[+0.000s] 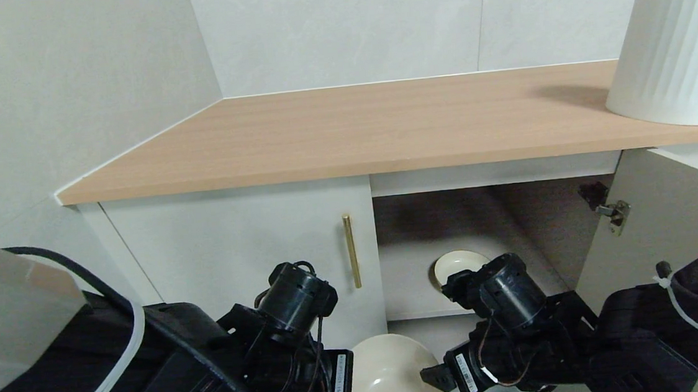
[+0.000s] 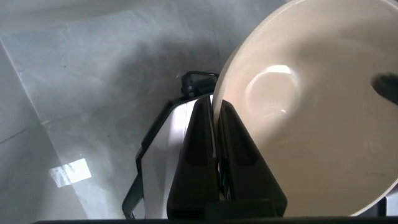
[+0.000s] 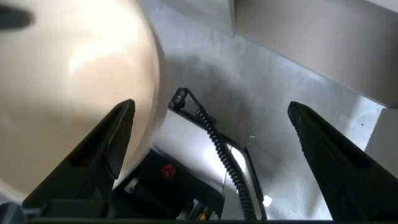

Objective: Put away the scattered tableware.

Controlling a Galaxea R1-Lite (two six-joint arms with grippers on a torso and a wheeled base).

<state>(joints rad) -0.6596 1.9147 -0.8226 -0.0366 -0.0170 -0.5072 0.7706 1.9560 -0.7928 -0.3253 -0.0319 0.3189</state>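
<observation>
Cream bowl (image 1: 385, 374): held low in front of the open cabinet (image 1: 450, 213), its rim clamped by the left gripper (image 2: 215, 109), presumably for shelving; right gripper (image 3: 211, 107) spread wide and empty, likewise before the cabinet; pale dish (image 1: 457, 263) kept inside the cabinet.

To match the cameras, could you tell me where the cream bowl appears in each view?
Head view: cream bowl, at the bottom centre.
Left wrist view: bowl, rim clamped in the left gripper.
Right wrist view: bowl, beside a finger of the right gripper.
Shared landmark: that finger, by the bowl's rim.
</observation>
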